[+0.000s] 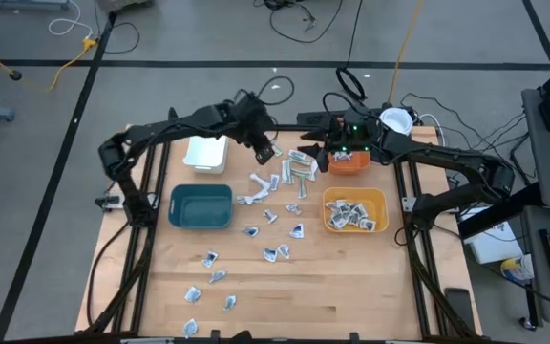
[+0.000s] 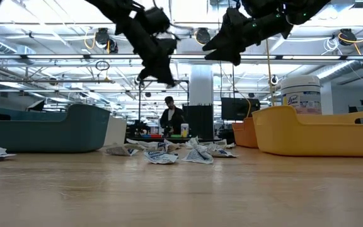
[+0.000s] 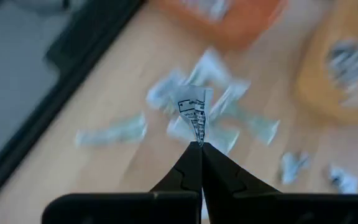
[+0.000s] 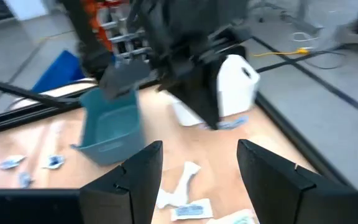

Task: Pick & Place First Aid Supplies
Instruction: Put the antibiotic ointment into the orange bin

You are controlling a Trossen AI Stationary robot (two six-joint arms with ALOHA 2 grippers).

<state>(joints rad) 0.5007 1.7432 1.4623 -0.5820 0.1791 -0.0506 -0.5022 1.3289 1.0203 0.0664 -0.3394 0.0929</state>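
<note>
The table [image 1: 351, 277] is pale, matt wood with visible grain; the teal bin [image 1: 200, 206] and yellow bin [image 1: 355, 211] look smooth plastic (packets [image 1: 277, 253] crinkled, papery)

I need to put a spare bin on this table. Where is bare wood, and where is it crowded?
Bare: the table's near right corner, below the yellow bin. Crowded: the middle between the teal bin and yellow bin, strewn with packets, more running toward the near left corner.

High cam top-down, low cam table-level; both w/ teal bin [image 1: 200, 206].
</note>
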